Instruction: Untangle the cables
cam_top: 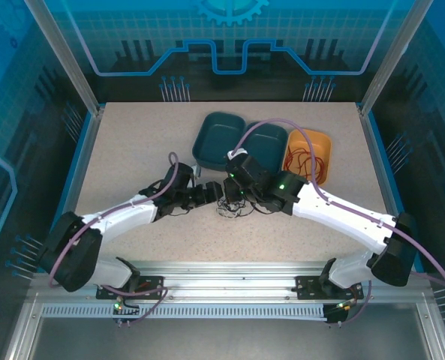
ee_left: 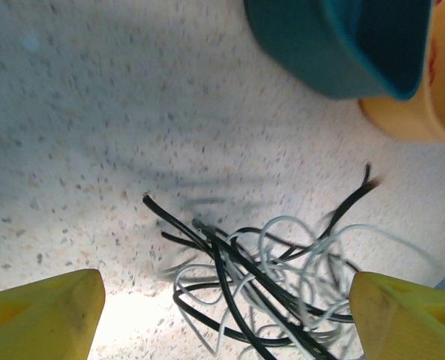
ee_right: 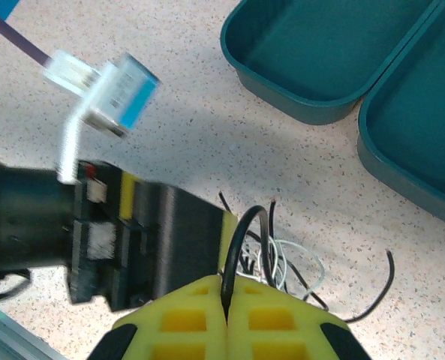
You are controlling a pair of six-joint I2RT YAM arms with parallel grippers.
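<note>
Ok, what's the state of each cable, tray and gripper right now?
Black cable, tangled with white cable, loop pinched.
White cable, lying on table.
Red cable, coiled in orange tray.
Teal trays, empty where visible.
Left gripper, fingers open, nothing held.
Right gripper, shut on black cable.

Dark speckles dot the beige tabletop (cam_top: pixel 124 161). Black cable (ee_left: pixel 230 259), white cable (ee_left: pixel 282 220), red cable (cam_top: pixel 305 161); two teal trays (cam_top: pixel 214 139), one orange tray (cam_top: pixel 320 135). The left pincer (ee_left: pixel 226 300) is yellow-fingered.

Left gripper (ee_left: pixel 222 319) spread, right gripper (ee_right: pixel 226 304) clamped
</note>
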